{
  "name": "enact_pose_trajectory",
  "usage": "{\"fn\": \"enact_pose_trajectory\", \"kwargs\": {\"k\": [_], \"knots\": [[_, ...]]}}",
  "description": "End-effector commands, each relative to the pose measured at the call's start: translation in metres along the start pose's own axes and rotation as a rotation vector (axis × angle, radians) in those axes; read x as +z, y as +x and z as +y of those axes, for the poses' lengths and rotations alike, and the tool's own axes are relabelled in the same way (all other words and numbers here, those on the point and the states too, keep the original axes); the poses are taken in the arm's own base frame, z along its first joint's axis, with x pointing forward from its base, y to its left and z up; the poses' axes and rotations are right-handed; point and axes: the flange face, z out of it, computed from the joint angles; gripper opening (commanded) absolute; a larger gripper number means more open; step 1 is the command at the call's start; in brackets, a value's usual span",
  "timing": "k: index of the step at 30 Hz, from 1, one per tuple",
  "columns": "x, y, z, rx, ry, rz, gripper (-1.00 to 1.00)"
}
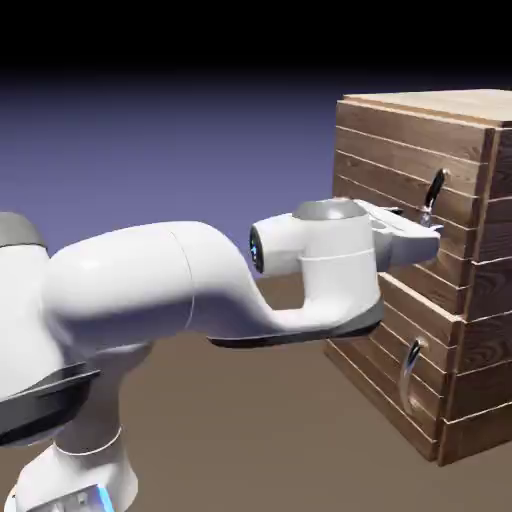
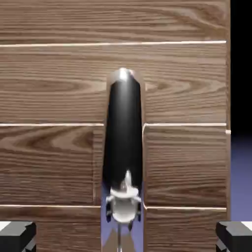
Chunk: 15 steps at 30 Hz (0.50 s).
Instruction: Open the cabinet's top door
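"Near the upright front edge of the boxy brown plank cabinet, where is the curved silver-black metal handle?"

"On the square upper door of horizontal wood planks, towards that edge. The fingers are at its lower part in the exterior view."

"And how do they stand?"

"Wide apart, with nothing gripped. In the hand view one tip is on each side, and the handle lies ahead, about midway between them."

"Which way does its long axis run?"

"Up and down the door, across the line joining the tips. So I judge that closing should pinch its sides, with no wrist turn needed."

"Are the tips deep enough around it?"

"I can't tell. If they fall short, they could slip off; I'd check the reach before closing, then draw the door outward."
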Motion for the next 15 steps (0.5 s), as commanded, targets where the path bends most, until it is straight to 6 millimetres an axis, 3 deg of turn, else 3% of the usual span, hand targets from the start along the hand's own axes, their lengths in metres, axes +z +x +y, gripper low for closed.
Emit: {"fn": "enact_pose_trajectory", "kwargs": {"k": [1,15], "knots": [[0.0,0.0,0.0,0.0,0.0,0.0,-1.0],[-0.074,-0.029,-0.029,-0.001,-0.16,0.16,-1.0]]}}
